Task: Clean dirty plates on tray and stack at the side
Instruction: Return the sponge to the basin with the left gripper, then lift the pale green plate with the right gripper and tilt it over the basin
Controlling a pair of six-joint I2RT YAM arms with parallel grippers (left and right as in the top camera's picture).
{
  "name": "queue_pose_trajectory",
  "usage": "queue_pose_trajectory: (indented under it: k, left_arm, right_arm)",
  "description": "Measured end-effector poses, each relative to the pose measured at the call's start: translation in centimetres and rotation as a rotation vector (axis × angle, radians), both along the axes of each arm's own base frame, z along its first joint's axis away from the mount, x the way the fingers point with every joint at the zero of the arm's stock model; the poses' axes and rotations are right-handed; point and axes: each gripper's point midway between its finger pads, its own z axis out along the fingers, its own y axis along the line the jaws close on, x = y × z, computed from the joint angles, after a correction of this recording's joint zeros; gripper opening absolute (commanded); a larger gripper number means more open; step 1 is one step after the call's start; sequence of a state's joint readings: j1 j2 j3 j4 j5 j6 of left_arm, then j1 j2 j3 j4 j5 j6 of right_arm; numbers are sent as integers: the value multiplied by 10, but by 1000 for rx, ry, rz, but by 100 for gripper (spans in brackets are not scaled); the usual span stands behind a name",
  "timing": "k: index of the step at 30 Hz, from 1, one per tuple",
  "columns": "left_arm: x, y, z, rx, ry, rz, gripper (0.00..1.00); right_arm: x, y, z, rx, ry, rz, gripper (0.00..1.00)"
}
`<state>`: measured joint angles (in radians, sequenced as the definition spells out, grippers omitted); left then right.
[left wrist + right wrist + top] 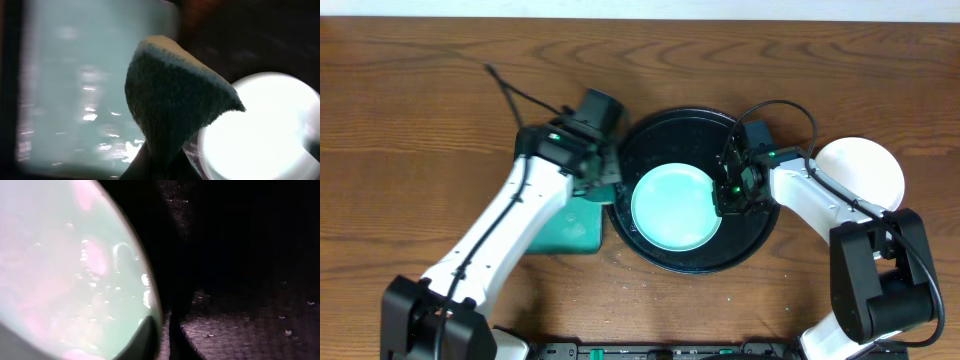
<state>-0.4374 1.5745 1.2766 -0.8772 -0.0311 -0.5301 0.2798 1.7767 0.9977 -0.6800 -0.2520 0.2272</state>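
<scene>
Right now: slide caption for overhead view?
Left hand with sponge and right hand flank mint plate on black tray.

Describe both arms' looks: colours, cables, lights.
Left arm and right arm: smooth white link shells, bulky black joints and black wrist housings. A thin black cable loops loose off each wrist, and a small green light glows near each wrist.

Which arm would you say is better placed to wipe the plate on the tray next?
Left, probably: the left gripper holds the sponge beside the tray, while the right gripper sits at the plate.
</scene>
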Motion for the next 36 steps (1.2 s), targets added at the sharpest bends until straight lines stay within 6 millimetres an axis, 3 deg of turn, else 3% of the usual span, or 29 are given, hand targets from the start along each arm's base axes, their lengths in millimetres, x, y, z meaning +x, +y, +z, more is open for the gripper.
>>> queue_pose_trajectory:
  k: [3, 4, 6, 8, 9, 12, 15, 18, 22, 27, 29, 32, 36]
  left_arm:
    - [7, 38, -7, 48, 12, 96, 7]
    - [8, 48, -12, 60, 21, 121, 7]
    - [7, 69, -29, 87, 53, 175, 7]
    - [4, 83, -48, 109, 91, 210, 14]
    - [2, 88, -58, 117, 111, 218, 17]
    - [-7, 95, -81, 125, 186, 208, 34]
    - [-10, 93, -83, 94, 208, 182, 43]
    - [-15, 90, -70, 64, 195, 161, 52]
    - [-18, 87, -32, 24, 99, 141, 66]
    - [-26, 87, 23, -27, -67, 133, 69]
    - [-32, 87, 40, -42, -117, 131, 69]
    - [-41, 89, 60, -58, -180, 130, 70]
    - [-49, 90, 75, -71, -228, 129, 71]
  right_arm:
    - [0, -1, -1, -8, -2, -4, 21]
    - [1, -1, -2, -7, -5, -3, 29]
    - [2, 1, -1, 8, -10, 0, 43]
    - [4, 6, 0, 25, -24, -3, 45]
    - [6, 8, 1, 38, -36, 1, 40]
    - [14, 9, 0, 43, -83, 3, 5]
    - [16, 4, -4, 34, -97, -6, 1]
    - [15, 5, -3, 40, -103, -1, 1]
    - [15, 7, -3, 39, -106, -5, 1]
    - [12, 10, 2, 1, -91, 12, 1]
    - [13, 21, 11, 10, -99, 40, 1]
    - [32, 50, 43, 53, -201, 95, 1]
    - [68, 92, 109, 114, -455, 152, 1]
